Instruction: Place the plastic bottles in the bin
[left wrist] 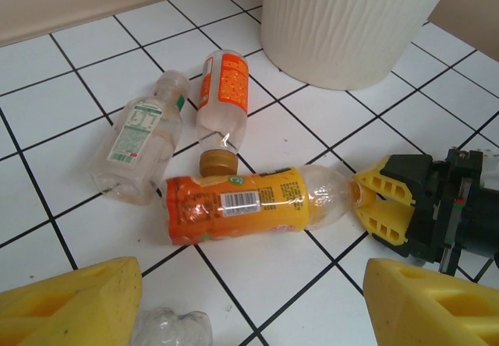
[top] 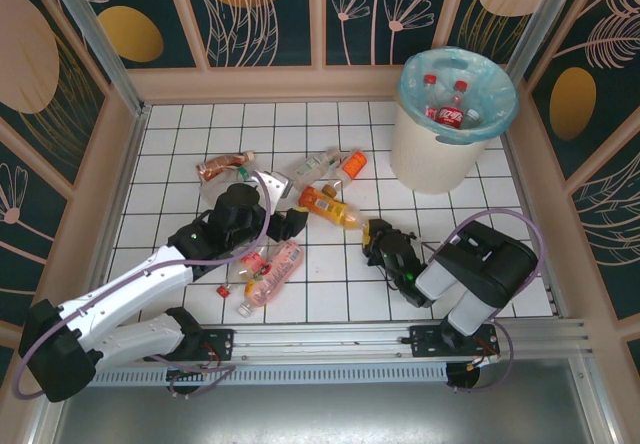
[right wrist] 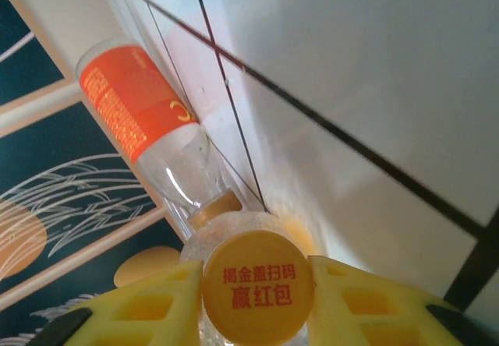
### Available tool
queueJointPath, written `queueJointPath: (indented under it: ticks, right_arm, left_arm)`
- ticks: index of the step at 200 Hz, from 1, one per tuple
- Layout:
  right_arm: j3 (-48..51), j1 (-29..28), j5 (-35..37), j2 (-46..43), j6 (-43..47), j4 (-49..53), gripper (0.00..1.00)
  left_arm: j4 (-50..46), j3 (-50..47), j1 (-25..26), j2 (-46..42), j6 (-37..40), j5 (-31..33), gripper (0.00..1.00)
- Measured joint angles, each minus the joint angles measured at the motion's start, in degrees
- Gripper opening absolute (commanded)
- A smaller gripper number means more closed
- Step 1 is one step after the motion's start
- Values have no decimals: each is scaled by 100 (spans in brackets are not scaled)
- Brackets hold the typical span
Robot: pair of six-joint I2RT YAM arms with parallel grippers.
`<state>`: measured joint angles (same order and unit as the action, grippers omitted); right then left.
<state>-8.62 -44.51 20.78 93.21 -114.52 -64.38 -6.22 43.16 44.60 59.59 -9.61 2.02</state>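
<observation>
- Top external view: the bin (top: 435, 154) stands at the far right corner of the white tiled counter (top: 180, 134), with several plastic bottles (top: 452, 114) already lying inside its blue-green liner.
- More bottles lie scattered mid-counter: an orange bottle (top: 330, 207), a pink bottle (top: 275, 269) near the left arm, and a brown-labelled bottle (top: 222, 166) farther back.
- The right end effector (top: 375, 236) sits low at the orange bottle's neck end; the right wrist view shows its yellow fingers (right wrist: 366, 307) pressed against both sides of the orange cap (right wrist: 257, 287), gripping it.
- The left end effector (left wrist: 249, 303) hovers just left of the orange bottle (left wrist: 242, 206), jaws spread wide and holding nothing.
- Beyond it lie a clear green-labelled bottle (left wrist: 140, 139) and an orange-labelled bottle (left wrist: 222, 97), side by side with their necks pointing opposite ways, close to the bin's ribbed wall (left wrist: 351, 26).
</observation>
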Motion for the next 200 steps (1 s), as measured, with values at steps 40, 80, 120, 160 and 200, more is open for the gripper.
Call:
queueJointPath:
  ticks: [40, 80, 120, 160, 200]
  right_arm:
    - [-4, 103, 127, -855, 354, 975, 23]
    - [-407, 131, 332, -2081, 1611, 2312, 15]
    - [-1150, 7, 522, -2865, 3270, 3554, 7]
    - [-2144, -446, 885, -3200, 5042, 4822, 1]
    - [-3676, -669, 981, -3049, 6730, 6072, 0]
  left_arm:
    - [2, -2, 0, -46, 46, 22, 75]
    - [-2, 7, 0, -136, 155, 98, 75]
    - [-50, 286, 0, -234, 328, 219, 75]
    - [-68, 678, 0, -358, 474, 356, 75]
    - [-131, 1032, 0, -350, 603, 557, 75]
